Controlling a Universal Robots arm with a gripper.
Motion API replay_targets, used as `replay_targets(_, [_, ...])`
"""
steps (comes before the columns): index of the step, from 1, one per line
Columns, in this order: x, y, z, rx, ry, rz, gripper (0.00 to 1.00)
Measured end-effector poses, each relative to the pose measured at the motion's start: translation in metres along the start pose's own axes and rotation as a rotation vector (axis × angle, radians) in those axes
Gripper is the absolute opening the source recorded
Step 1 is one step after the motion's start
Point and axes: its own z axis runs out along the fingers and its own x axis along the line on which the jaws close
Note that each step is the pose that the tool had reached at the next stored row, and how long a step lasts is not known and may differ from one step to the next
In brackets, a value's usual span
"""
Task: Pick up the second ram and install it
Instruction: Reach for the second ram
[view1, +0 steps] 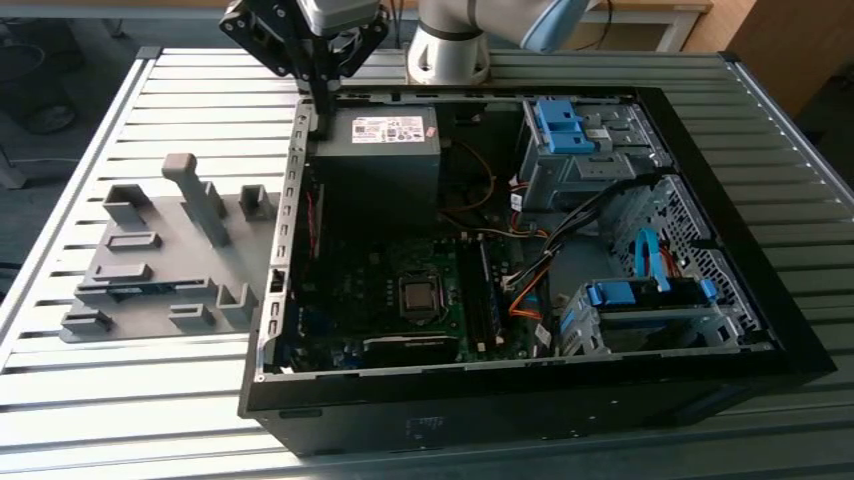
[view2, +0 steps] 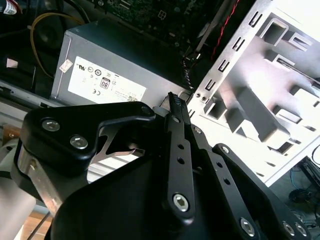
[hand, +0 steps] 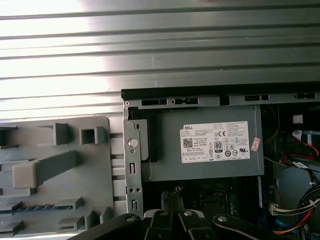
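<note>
The second ram (view1: 134, 291) is a thin blue-green stick lying flat in a slot of the grey holder plate (view1: 160, 235), on the exterior view's left beside the open computer case (view1: 534, 390). In the first wrist view the ram (hand: 32, 207) shows as a blue-green strip in the holder plate (hand: 105, 150). My gripper (view1: 324, 110) hangs above the case's far corner, over the power supply (view1: 380, 150) and well away from the ram. The fingers (view2: 178, 150) meet at the tip, so the gripper (view2: 173, 97) is shut with nothing in it.
The motherboard (view1: 400, 290) with its processor socket lies in the case floor. Drive cages with blue latches (view1: 567, 125) and loose cables fill the case's right side. Grey upright blocks (view1: 200, 200) stand on the holder plate. The robot base (view1: 447, 50) stands on the slatted metal table (view1: 160, 90).
</note>
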Motion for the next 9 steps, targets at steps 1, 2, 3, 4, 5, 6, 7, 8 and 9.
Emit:
replay_targets(1, [0.0004, 0.0, 0.0, 0.0001, 0.0001, 0.0, 0.11])
replay_targets(2, [0.0009, -0.0001, 0.0001, 0.0, 0.0, 0.0, 0.11])
replay_targets(3, [0.0014, -0.0001, 0.0002, 0.0, 0.0, 0.0, 0.11])
replay_targets(4, [0.0019, -0.0002, 0.0002, 0.0, 0.0001, 0.0, 0.11])
replay_targets(5, [0.0026, -0.0002, 0.0002, 0.0001, 0.0001, 0.0, 0.11])
replay_targets(6, [0.0034, -0.0003, 0.0002, 0.0001, 0.0001, 0.0, 0.11])
replay_targets(7, [0.0042, -0.0004, 0.0003, 0.0, 0.0, 0.0, 0.11])
replay_targets(8, [0.005, -0.0004, 0.0004, 0.0, 0.0, 0.0, 0.11])
replay_targets(9, [0.0058, -0.0005, 0.0005, 0.0, 0.0, 0.0, 0.11])
